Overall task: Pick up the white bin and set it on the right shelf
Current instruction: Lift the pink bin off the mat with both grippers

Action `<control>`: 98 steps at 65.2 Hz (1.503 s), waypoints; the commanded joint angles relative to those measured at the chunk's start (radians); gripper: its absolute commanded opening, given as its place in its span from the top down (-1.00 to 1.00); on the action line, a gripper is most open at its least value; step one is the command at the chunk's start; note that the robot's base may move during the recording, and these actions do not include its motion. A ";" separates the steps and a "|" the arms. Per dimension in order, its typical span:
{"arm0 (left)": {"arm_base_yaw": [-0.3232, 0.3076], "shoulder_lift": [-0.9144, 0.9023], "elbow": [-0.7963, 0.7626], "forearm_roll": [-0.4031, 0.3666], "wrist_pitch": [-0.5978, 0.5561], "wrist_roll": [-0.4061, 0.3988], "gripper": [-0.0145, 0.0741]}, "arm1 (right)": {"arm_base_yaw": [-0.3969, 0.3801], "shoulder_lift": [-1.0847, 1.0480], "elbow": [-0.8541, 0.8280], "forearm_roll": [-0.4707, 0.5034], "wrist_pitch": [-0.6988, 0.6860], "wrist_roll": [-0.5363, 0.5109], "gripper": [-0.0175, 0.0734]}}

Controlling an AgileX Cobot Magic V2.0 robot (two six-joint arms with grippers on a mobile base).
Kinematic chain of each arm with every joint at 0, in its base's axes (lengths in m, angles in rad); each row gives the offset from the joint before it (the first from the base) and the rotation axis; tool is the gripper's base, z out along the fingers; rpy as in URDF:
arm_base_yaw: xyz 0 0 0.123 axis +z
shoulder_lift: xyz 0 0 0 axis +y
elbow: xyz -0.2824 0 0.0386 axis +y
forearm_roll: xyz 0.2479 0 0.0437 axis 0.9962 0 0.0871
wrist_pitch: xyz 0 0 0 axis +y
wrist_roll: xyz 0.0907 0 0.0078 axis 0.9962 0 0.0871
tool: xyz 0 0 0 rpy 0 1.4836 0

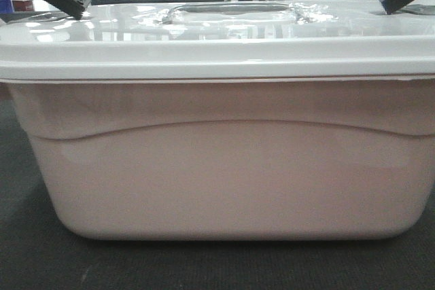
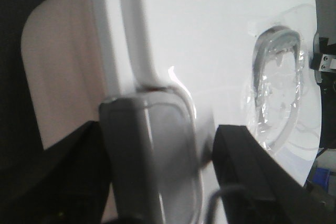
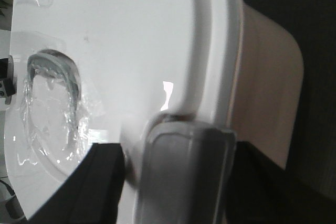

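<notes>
Left wrist-mounted view: the left gripper [image 2: 160, 145] stands spread astride the left latch [image 2: 152, 182] of the white bin [image 2: 210, 35]. The right gripper [image 3: 176, 156] straddles the right latch [image 3: 184, 192], grip unclear.

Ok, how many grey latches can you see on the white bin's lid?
2. One grey latch at the left end of the white bin, straddled by the left gripper; the other at the right end, straddled by the right gripper. The front view shows part of both.

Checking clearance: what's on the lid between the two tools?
Front view: between left tool and right tool, only the white bin's lid, its recessed handle under crinkled film.
</notes>
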 commanded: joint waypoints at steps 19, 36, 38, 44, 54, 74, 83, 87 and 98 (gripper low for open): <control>-0.009 -0.034 -0.147 -0.075 0.180 0.037 0.21 | 0.003 -0.181 -0.051 0.091 0.150 -0.096 -0.33; -0.009 -0.081 -0.241 -0.077 0.180 0.044 0.27 | 0.003 -0.241 -0.068 0.135 0.150 -0.096 -0.33; -0.009 -0.087 -0.246 -0.080 0.180 0.044 0.27 | 0.003 -0.246 -0.069 0.149 0.150 -0.096 -0.33; -0.009 -0.115 -0.251 -0.092 0.178 0.044 0.27 | 0.003 -0.257 -0.070 0.201 0.150 -0.097 -0.33; -0.009 -0.163 -0.251 -0.098 0.167 0.044 0.27 | 0.003 -0.275 -0.070 0.272 0.150 -0.123 -0.33; -0.009 -0.249 -0.251 -0.100 0.139 0.044 0.27 | 0.003 -0.316 -0.105 0.311 0.150 -0.135 -0.24; -0.009 -0.274 -0.251 -0.101 0.127 0.044 0.27 | 0.003 -0.319 -0.148 0.311 0.150 -0.135 -0.11; -0.009 -0.277 -0.251 -0.104 0.122 0.044 0.27 | 0.003 -0.319 -0.159 0.311 0.150 -0.135 -0.11; -0.009 -0.285 -0.251 -0.105 0.101 0.044 0.27 | 0.003 -0.319 -0.170 0.311 0.150 -0.135 -0.11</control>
